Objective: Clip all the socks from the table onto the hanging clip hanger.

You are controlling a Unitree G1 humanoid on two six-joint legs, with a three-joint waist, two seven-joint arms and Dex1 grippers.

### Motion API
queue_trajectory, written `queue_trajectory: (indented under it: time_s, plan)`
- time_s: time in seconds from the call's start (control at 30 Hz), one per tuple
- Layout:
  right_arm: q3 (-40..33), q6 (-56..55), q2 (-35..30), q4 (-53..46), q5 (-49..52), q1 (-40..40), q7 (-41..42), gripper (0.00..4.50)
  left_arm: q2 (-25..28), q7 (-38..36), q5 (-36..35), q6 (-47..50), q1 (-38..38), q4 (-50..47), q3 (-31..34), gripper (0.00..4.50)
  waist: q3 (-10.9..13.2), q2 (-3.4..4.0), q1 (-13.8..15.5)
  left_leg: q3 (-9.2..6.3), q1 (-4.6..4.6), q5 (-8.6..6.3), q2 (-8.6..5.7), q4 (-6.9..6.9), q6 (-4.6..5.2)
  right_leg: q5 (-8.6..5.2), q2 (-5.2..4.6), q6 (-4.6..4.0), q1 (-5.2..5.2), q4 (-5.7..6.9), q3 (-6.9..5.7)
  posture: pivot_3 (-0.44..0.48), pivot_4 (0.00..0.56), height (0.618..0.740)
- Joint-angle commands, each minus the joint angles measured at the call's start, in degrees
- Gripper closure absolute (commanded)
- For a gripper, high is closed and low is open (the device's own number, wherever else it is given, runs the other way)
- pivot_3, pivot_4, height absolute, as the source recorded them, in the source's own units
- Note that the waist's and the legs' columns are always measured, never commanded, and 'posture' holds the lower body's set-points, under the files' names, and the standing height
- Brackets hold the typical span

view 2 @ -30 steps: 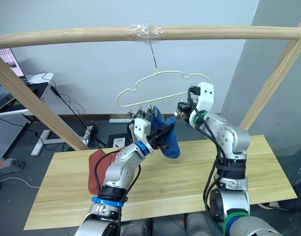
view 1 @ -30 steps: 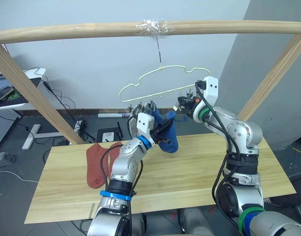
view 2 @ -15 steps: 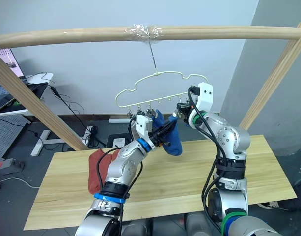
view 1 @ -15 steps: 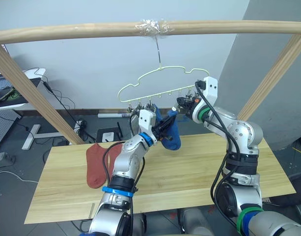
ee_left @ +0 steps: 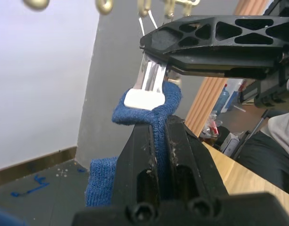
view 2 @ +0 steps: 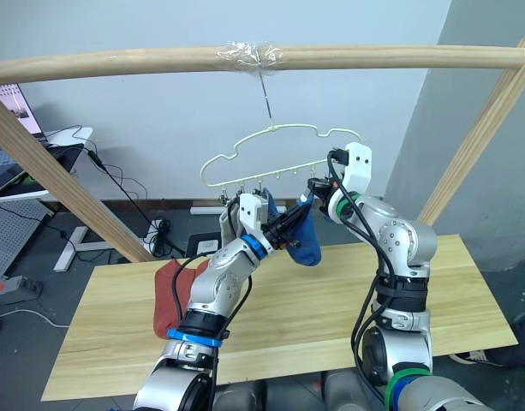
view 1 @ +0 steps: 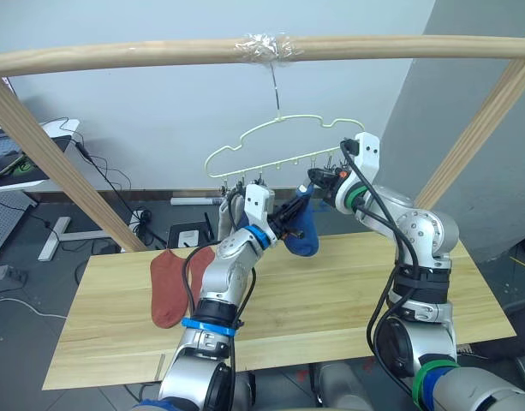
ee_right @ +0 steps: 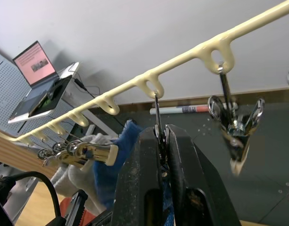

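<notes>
Left jaws (ee_left: 156,141) pinched the blue sock (view 1: 301,229) tight, lifting it to a clip (ee_left: 146,87) the right jaws (ee_right: 161,141) squeezed open.

A blue sock (ee_left: 149,110) of coarse, fuzzy knit meets a shiny metal clip (ee_left: 149,80) with a smooth white plastic tip. The hanger (ee_right: 149,82) is glossy, pale yellow coated wire; the tabletop (view 1: 331,291) is matt, pale-grained wood; a rust-red sock (view 1: 170,287) is soft cloth.
</notes>
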Motion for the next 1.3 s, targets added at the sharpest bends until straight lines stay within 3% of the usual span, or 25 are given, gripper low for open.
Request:
queue_trajectory:
  time_s: [0.03,0.13,0.23,0.57,0.7,0.8,0.97,1.07,1.2,1.3]
  plan:
    - [0.3,0.1,-0.2,-1.1,1.1,-0.7,0.6,4.50,-0.2,-0.8,-1.2,-1.2,-1.6,-1.6,0.3,4.49,0.0,0.00,0.0,0.00,0.00,0.00,0.00,-0.01,0.00,0.00,0.00,0.00,-0.01,0.00,0.00,-0.107,0.134,0.740]
    - [0.5,-0.3,-0.5,-1.1,0.9,-0.6,0.9,4.50,-0.4,-0.8,-1.1,-1.1,-1.4,-1.8,0.1,4.49,0.0,0.00,0.0,0.00,-0.01,0.00,0.00,-0.01,0.00,-0.01,0.00,0.01,-0.02,0.00,0.00,-0.107,0.134,0.740]
    - [0.1,-0.1,-0.4,-1.3,1.4,-0.4,1.1,3.62,-0.6,-0.8,-1.1,-1.0,-1.3,-1.9,0.0,4.50,0.0,0.00,0.0,0.00,-0.01,0.00,0.00,0.00,0.00,-0.01,0.00,0.01,-0.02,0.00,0.00,-0.107,0.134,0.740]
    - [-1.4,-0.2,-1.6,-2.4,2.2,0.5,2.6,0.02,0.7,0.1,2.0,-2.6,-2.1,0.5,-0.9,4.50,0.0,0.00,0.0,0.00,-0.02,0.00,0.00,0.00,0.00,-0.01,0.00,0.01,-0.02,0.00,0.00,-0.116,0.132,0.740]
    - [-5.0,5.7,-7.5,-8.3,8.9,4.2,7.7,0.02,1.7,-0.4,3.6,-4.9,-2.7,2.0,-1.5,4.50,0.0,-0.01,0.2,-0.01,-0.06,0.00,-0.01,0.01,0.00,-0.01,0.00,0.01,-0.02,-0.03,-0.01,-0.115,0.136,0.740]
    - [-6.8,7.6,-12.2,-12.8,12.3,8.6,10.4,0.00,2.8,-1.5,3.8,-4.6,-2.7,2.5,-2.1,3.72,0.0,-0.01,0.1,0.00,-0.11,-0.03,-0.03,0.01,0.04,-0.04,-0.02,0.07,-0.02,-0.08,0.01,-0.129,0.137,0.740]
    - [-6.8,7.0,-12.1,-17.9,14.4,13.9,9.7,0.00,4.3,-1.6,4.8,-4.5,-1.3,2.1,-2.5,2.17,0.0,-0.01,-0.7,0.09,-0.06,-0.04,0.00,0.00,0.07,-0.08,0.00,0.11,-0.06,-0.02,0.07,-0.148,0.137,0.740]
    - [-4.0,1.8,-11.6,-18.7,11.0,17.4,9.0,0.00,5.8,-1.8,5.3,-4.1,0.5,0.5,-2.8,1.19,0.0,-0.01,-1.1,0.09,-0.02,-0.04,0.02,0.01,0.07,-0.07,0.01,0.11,-0.03,0.00,0.06,-0.152,0.137,0.740]
    - [8.4,-13.8,-18.4,-18.5,-3.8,22.1,10.7,0.00,9.4,-2.2,4.7,-1.4,5.7,-7.3,-2.9,0.02,0.0,0.00,-1.5,0.15,-0.03,-0.05,0.00,0.01,0.06,-0.07,0.00,0.13,-0.05,-0.02,0.12,-0.133,0.133,0.740]
    - [13.8,-23.6,-19.1,-17.2,-11.1,25.2,9.9,0.00,12.3,-1.5,3.1,3.5,12.0,-18.5,-2.9,0.02,0.0,0.00,-1.5,0.12,-0.03,-0.05,0.01,-0.01,0.06,-0.07,0.00,0.13,-0.06,-0.04,0.11,-0.106,0.133,0.740]
